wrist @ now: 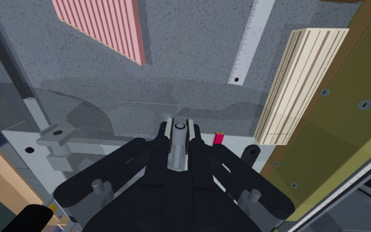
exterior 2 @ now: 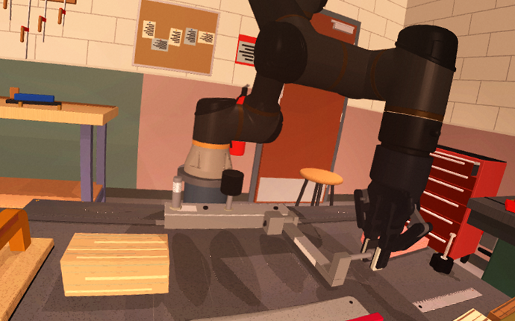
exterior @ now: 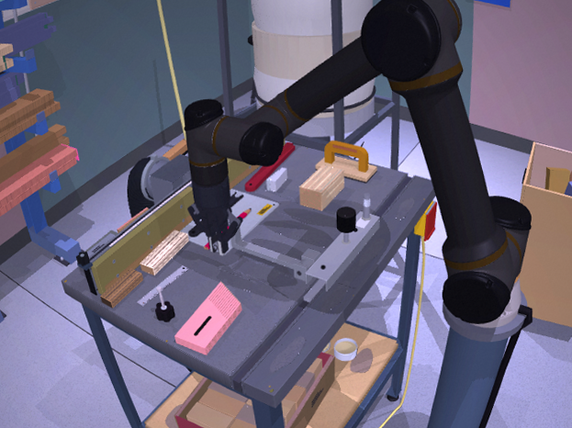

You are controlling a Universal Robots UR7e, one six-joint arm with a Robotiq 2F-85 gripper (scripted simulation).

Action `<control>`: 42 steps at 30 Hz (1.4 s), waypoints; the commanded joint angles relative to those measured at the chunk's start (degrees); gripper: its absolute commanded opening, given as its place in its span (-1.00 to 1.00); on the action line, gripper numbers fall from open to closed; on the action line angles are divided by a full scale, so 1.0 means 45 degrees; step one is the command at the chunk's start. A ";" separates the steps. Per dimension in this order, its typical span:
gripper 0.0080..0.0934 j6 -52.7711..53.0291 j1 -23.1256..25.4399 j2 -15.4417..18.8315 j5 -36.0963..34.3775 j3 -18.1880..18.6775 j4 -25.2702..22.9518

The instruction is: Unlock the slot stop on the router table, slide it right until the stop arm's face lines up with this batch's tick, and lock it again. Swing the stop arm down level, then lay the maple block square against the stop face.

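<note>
On the grey router table the slot stop (exterior: 343, 251) sits in the slot near the right edge, with a black lock knob (exterior: 346, 219) on top. Its grey stop arm (exterior 2: 315, 254) reaches across the table, low over the top. I grip the small pin at the arm's tip (wrist: 179, 136) with my gripper (exterior 2: 373, 255), which is closed on it. The maple block (exterior: 321, 187) lies apart, toward the far side of the table, beside a push pad with an orange handle (exterior: 346, 160).
A cardboard box (exterior: 558, 231) stands on the floor to the right. A pink slotted block (exterior: 209, 317), a steel ruler (exterior: 162, 285) and a loose black knob (exterior: 164, 311) lie on the near part. A pale striped board (wrist: 298, 84) leans by the olive fence (exterior: 132, 246).
</note>
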 commanded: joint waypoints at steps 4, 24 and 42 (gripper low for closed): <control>-1.00 0.0000 0.0001 -0.0012 0.0000 -0.0004 0.0001; -0.54 0.0000 0.0001 -0.0012 0.0000 -0.0004 0.0001; -0.30 0.0000 0.0001 -0.0047 0.0000 -0.0022 0.0051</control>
